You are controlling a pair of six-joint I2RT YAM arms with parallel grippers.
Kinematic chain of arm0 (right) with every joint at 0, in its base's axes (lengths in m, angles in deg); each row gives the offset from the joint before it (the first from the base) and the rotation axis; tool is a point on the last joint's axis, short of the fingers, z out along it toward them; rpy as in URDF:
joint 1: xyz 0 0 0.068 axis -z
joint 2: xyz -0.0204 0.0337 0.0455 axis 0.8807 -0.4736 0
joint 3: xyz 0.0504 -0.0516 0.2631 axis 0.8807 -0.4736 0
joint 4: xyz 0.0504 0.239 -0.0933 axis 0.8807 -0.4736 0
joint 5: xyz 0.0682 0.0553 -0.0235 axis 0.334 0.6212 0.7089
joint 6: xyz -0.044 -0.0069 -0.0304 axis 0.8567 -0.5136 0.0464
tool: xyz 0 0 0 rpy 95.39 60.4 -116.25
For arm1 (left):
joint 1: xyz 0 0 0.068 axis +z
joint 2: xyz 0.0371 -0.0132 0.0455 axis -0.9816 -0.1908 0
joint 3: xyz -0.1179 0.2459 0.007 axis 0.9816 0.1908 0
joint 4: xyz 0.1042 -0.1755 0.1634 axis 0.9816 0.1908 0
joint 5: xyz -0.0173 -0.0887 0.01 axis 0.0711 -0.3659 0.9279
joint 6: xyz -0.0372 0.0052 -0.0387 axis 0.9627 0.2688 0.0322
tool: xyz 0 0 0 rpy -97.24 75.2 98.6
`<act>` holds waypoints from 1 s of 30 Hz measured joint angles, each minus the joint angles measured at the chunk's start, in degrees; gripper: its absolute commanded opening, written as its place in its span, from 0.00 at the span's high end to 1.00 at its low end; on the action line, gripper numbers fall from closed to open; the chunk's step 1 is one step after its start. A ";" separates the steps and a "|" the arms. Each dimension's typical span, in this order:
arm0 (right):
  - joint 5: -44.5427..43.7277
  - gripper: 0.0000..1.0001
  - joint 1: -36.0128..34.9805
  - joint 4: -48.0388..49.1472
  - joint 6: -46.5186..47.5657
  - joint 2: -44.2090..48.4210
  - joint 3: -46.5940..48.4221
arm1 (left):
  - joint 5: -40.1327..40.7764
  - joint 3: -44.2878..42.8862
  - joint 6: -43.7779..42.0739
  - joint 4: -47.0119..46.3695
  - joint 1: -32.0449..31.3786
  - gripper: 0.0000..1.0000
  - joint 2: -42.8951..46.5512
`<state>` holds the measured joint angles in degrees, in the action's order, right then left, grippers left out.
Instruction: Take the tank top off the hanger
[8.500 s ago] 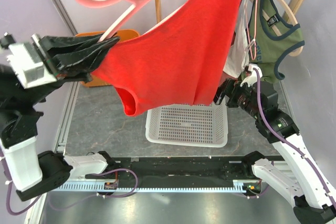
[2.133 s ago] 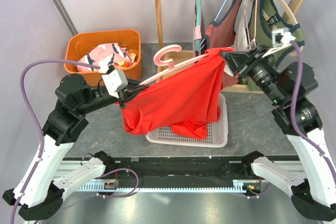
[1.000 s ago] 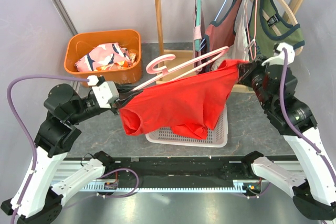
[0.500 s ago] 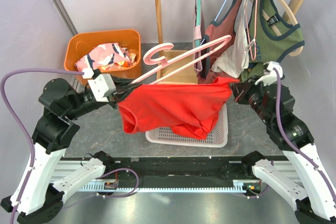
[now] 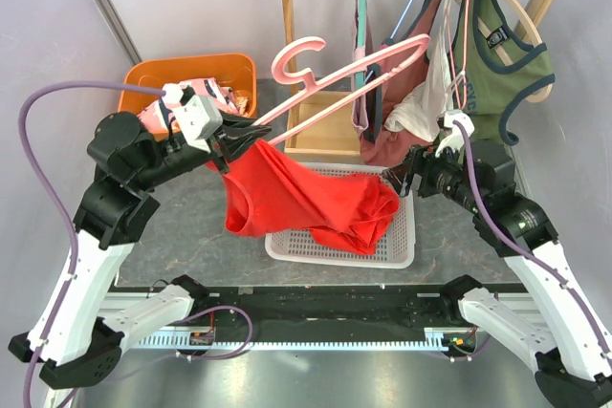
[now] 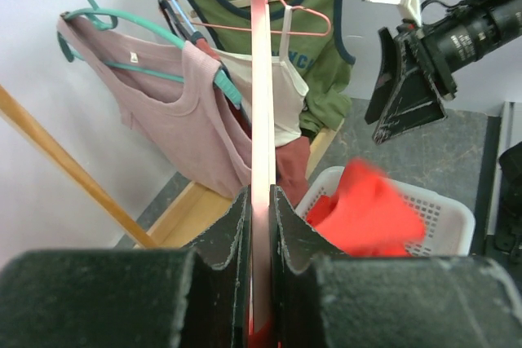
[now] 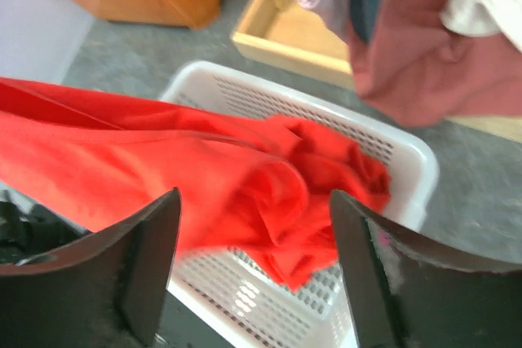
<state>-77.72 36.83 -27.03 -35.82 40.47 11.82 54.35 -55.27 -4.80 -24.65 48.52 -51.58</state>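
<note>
- tank top [image 5: 306, 200]: plain bright red, no print at all
- hanger [image 5: 335, 69]: pale pink
- basket [image 5: 325, 255]: white, with a grid of little holes all over
- bin [image 5: 220, 62]: orange, with a pink-and-white patterned cloth [image 5: 228, 95] in it
- green top [image 5: 507, 45]: olive with navy trim
- rose top [image 5: 387, 140]: dusty pinkish maroon
- rack [image 5: 285, 26]: light wood
- table [image 5: 182, 231]: mottled grey, kinda marble-ish
- cables [image 5: 38, 121]: purple
</note>
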 measured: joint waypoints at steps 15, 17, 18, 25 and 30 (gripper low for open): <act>10.32 0.24 -1.62 -3.61 15.69 3.58 26.77 | -8.46 -1.42 0.57 11.96 -5.29 0.98 -6.64; 14.16 0.25 -1.68 -3.06 17.31 3.50 27.02 | -9.42 -2.01 -0.31 14.64 -5.66 0.98 -7.17; 16.37 0.25 -1.73 -3.13 18.12 3.10 26.97 | -10.23 -2.69 -0.90 16.11 -5.70 0.98 -7.76; 26.21 0.24 -1.73 -4.59 21.84 -3.41 26.93 | -14.82 -6.73 -4.83 24.30 -6.29 0.98 -11.10; 29.92 0.30 -1.86 -5.75 22.67 -5.73 26.86 | -16.57 -8.28 -6.64 27.56 -6.67 0.98 -11.10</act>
<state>-47.79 34.97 -32.78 -13.15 34.74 38.68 37.78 -63.55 -11.45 2.91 41.85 -62.68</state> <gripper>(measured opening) 0.759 0.151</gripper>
